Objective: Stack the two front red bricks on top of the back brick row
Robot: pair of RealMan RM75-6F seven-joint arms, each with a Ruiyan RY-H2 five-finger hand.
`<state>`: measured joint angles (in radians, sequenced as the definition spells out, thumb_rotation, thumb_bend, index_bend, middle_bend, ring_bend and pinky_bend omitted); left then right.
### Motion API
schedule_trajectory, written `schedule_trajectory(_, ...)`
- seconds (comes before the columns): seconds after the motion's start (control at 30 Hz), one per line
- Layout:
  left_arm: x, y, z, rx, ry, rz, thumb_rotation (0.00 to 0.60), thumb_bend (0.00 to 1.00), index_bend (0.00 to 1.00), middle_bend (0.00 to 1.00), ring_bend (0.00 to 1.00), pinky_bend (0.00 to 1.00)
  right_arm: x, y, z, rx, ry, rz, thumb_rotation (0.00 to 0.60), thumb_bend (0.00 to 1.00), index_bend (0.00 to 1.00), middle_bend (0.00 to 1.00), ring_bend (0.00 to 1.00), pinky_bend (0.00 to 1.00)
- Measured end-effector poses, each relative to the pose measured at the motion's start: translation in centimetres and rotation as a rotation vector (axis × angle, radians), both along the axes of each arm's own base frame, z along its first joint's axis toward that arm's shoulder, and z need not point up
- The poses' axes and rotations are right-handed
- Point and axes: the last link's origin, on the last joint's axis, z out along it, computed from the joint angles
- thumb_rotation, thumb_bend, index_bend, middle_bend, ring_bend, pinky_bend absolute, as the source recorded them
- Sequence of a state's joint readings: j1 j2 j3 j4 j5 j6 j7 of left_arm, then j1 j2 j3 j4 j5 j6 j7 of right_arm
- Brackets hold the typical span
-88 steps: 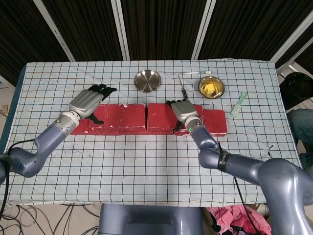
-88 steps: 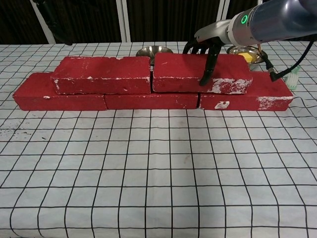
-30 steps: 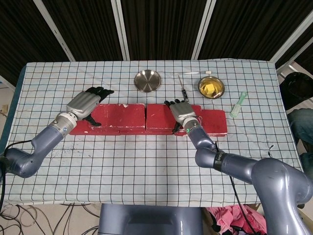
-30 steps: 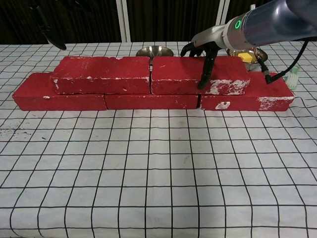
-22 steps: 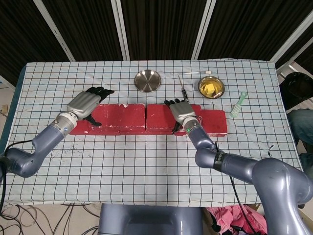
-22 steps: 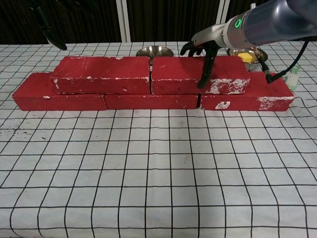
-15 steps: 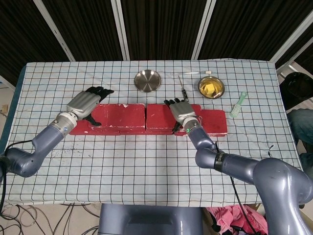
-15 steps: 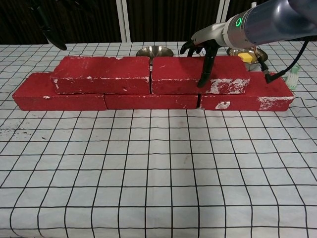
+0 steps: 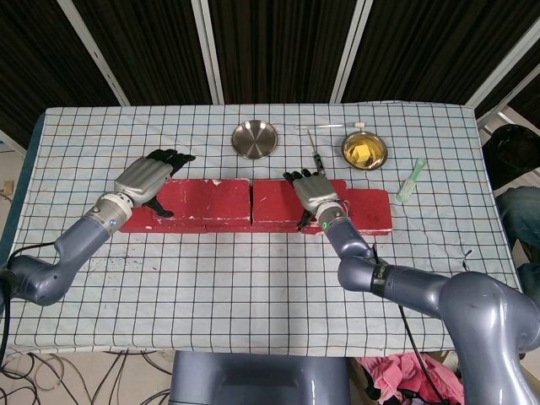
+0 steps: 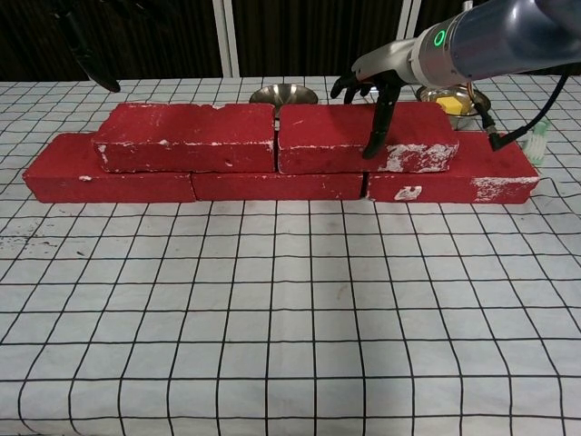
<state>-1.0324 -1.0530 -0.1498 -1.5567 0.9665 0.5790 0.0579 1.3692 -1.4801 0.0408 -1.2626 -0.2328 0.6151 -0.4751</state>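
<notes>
A big table (image 9: 253, 287) with a white cloth marked in black squares. In the middle, a back brick row (image 10: 109, 177) of red bricks lying end to end, from left to right. On top of that row, two more red bricks, touching each other: the left top brick (image 10: 186, 136) and the right top brick (image 10: 363, 136), both flat and level. Over the right top brick, the right robot hand (image 9: 316, 196), open, with fingers reaching over the far edge and a thumb down the near face; no hold on that brick. At the left end, the left robot hand (image 9: 145, 179), fingers spread apart and pointing far, holding nothing; above the bricks, not touching them. Behind the bricks, far on the table, an empty metal bowl (image 9: 255, 139) and, to its right, a second bowl with something yellow (image 9: 364, 152) inside. At the right, close to the bricks, a small green brush (image 9: 411, 180). Between the two bowls, some thin tools (image 9: 314, 148), too small to name.
</notes>
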Motion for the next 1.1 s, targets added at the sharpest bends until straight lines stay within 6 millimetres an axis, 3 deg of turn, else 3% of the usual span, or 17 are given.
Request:
schedule_trajectory(0.33, 0.0, -0.2, 0.2, 0.006, -0.002, 0.001, 0.600, 0.00, 0.03, 0.09, 0.00, 0.07, 0.3, 0.4, 0.9, -0.010, -0.005, 0.006, 0.600, 0.03, 0.01, 0.05, 0.00, 0.13)
schedule_trajectory(0.6, 0.3, -0.9, 0.6, 0.014, -0.017, -0.010, 0.600, 0.00, 0.03, 0.09, 0.00, 0.07, 0.5, 0.9, 3.7, -0.059, -0.039, 0.007, 0.600, 0.03, 0.00, 0.05, 0.01, 0.13)
schedule_trajectory(0.83, -0.2, -2.4, 1.6, 0.050, -0.018, -0.032, 0.600, 0.00, 0.03, 0.09, 0.00, 0.06, -2.2, 1.5, 10.9, -0.210, -0.037, -0.009, 0.600, 0.03, 0.00, 0.06, 0.01, 0.13)
schedule_trajectory(0.97, -0.8, -4.0, 2.1, 0.080, -0.016, -0.054, 0.600, 0.00, 0.03, 0.09, 0.00, 0.06, -6.0, 3.0, 16.5, -0.331, -0.016, -0.022, 0.600, 0.03, 0.00, 0.06, 0.01, 0.13)
schedule_trajectory(1.1, -1.7, -6.0, 2.7, 0.115, -0.014, -0.070, 0.600, 0.00, 0.03, 0.09, 0.00, 0.05, -10.2, 5.9, 20.7, -0.422, 0.022, -0.026, 0.600, 0.03, 0.00, 0.06, 0.01, 0.13)
